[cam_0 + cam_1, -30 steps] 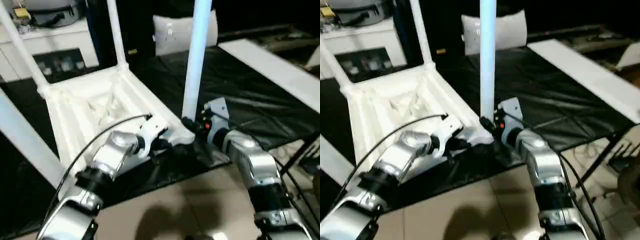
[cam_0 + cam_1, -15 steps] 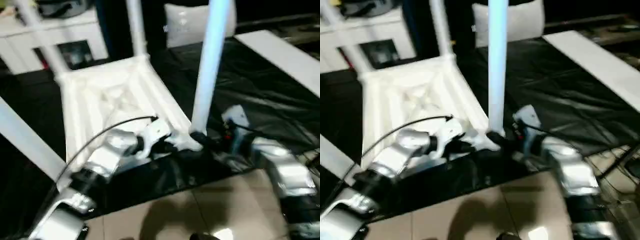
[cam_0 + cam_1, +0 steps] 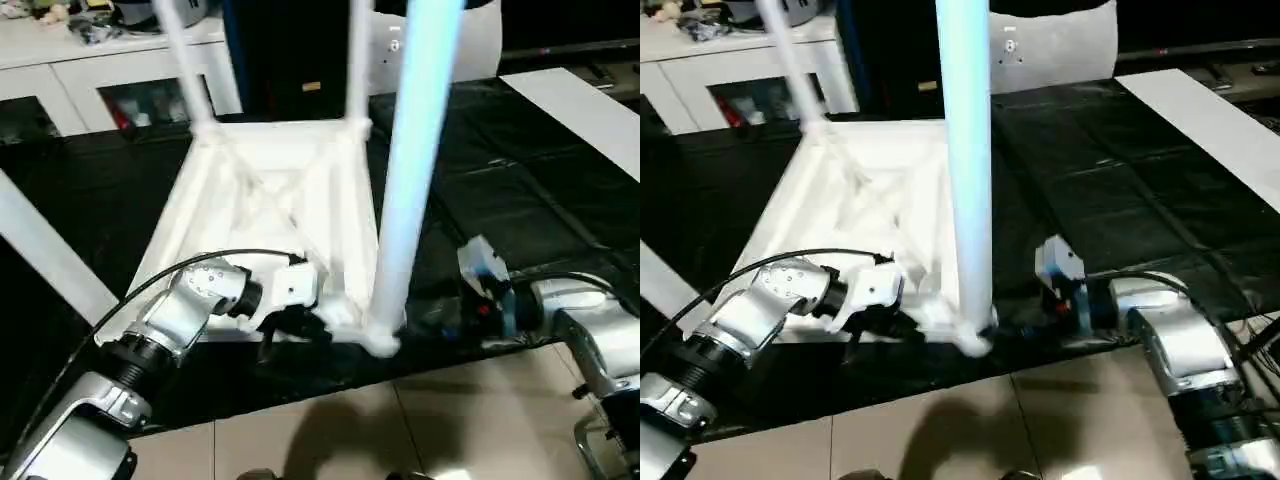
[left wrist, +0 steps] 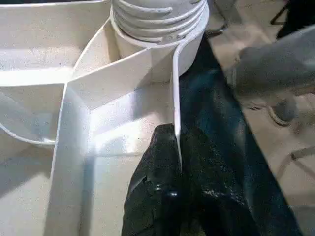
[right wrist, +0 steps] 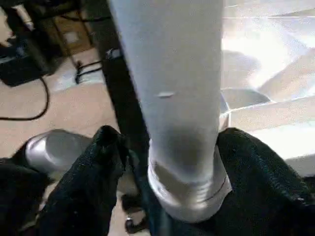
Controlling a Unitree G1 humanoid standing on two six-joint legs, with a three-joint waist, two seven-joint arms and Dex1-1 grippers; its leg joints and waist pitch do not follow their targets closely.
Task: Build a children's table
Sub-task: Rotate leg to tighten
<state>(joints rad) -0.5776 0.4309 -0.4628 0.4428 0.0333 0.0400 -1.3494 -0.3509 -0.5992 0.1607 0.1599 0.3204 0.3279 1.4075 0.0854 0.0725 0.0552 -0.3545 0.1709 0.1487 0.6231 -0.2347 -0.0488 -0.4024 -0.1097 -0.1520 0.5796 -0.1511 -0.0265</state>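
The children's table lies upside down on the black mat, its ribbed white top (image 3: pixel 270 190) facing up. Four legs stand in its sockets: the near one (image 3: pixel 410 170) at the front right corner, one at the front left corner, and two far ones (image 3: pixel 180 50) (image 3: pixel 358 60). My left gripper (image 4: pixel 176 147) is shut on the top's thin rim beside the near corner socket (image 4: pixel 157 29). My right gripper (image 5: pixel 172 147) is open around the base of the near leg (image 5: pixel 172 73). One finger (image 5: pixel 246 162) touches the leg, and the other finger (image 5: pixel 98 162) stands a little off it.
A white cabinet with glass doors (image 3: pixel 100 90) stands at the back left and a grey cushion (image 3: pixel 470 40) behind the table. A long white board (image 3: pixel 590 110) lies on the mat (image 3: pixel 520 190) at the right. The table's front left leg crosses at the left. Tiled floor (image 3: pixel 400 430) lies in front.
The head camera has swung, so the whole scene has shifted. My right forearm has dropped lower and out to the right of the near leg. My left gripper keeps its hold on the rim.
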